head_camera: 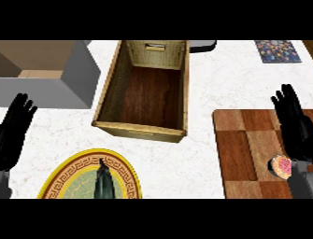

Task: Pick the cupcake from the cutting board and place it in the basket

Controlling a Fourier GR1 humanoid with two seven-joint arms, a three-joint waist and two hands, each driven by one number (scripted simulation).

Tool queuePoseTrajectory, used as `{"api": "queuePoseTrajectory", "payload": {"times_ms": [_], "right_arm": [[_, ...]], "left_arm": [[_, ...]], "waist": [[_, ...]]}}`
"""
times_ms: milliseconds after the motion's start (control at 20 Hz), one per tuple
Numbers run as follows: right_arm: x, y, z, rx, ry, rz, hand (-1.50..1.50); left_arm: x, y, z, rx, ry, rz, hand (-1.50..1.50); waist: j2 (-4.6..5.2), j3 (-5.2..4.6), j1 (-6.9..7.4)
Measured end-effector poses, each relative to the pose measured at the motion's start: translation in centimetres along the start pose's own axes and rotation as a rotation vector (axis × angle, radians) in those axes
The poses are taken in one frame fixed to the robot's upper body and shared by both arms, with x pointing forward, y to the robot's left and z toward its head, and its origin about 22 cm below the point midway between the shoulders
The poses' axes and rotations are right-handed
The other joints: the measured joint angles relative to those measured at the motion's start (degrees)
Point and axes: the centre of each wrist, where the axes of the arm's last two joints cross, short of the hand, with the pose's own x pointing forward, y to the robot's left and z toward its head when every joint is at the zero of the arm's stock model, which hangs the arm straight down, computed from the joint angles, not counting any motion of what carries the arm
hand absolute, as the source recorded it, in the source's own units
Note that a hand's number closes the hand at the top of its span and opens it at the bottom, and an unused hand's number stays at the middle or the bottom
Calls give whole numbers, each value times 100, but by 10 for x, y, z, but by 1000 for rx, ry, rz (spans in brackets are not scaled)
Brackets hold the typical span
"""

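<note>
While the black left hand rests open, the black right hand hovers straight-fingered beside the pink-frosted round cupcake on the brown wooden cutting board

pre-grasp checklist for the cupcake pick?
1. Pink-topped cupcake on the brown wooden cutting board: ok.
2. Cupcake fully in view: not ok, the right hand and its forearm cover part.
3. Right hand open, fingers straight: ok.
4. Cupcake held: not ok, not yet.
5. Tan woven basket holds nothing, top open: ok.
6. Left hand open at the left edge, away from the basket: ok.
</note>
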Motion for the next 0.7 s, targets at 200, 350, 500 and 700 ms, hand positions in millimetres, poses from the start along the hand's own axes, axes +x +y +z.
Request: {"api": "queuePoseTrajectory", "payload": {"times_ms": [200, 350, 500, 700], "right_arm": [[17, -53, -7, 41, -25, 106, 150], [44, -87, -12, 152, -109, 179, 150], [48, -79, -10, 221, -258, 157, -150], [43, -62, -4, 83, -305, 294, -150]], "left_arm": [[14, -6, -9, 14, -10, -51, 0], [22, -14, -15, 38, -15, -96, 0], [31, -29, -19, 37, 3, -105, 0], [38, -40, -24, 33, 9, -122, 0]], "waist": [[-55, -19, 21], [-83, -13, -27], [-101, -21, -14], [-106, -34, -7]]}}
